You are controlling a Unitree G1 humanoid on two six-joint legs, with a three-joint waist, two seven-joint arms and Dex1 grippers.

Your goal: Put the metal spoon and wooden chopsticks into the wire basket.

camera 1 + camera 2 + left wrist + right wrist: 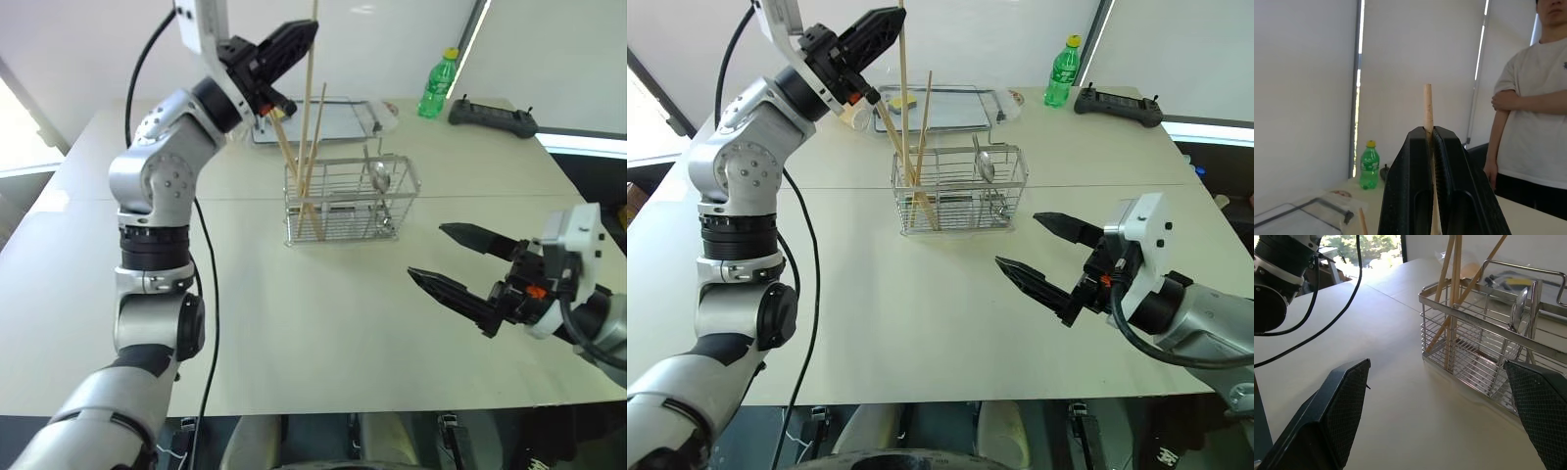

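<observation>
The wire basket [351, 201] stands mid-table with the metal spoon [380, 178] upright in its right part. Wooden chopsticks [320, 147] lean in its left part. My left gripper [294, 44] is raised above and to the left of the basket, shut on one more chopstick [310, 98]. That chopstick stands nearly upright, its lower end down inside the basket. The left wrist view has this stick [1428, 107] pinched between the closed fingers. My right gripper [425, 252] hovers open near the table's front right, pointing toward the basket [1484, 328], nothing between its fingers [1332, 416].
A flat metal tray [313, 119] lies behind the basket. A green bottle [438, 84] and a black controller [493, 117] sit at the table's far right. A person [1533, 127] stands with folded arms beyond the table.
</observation>
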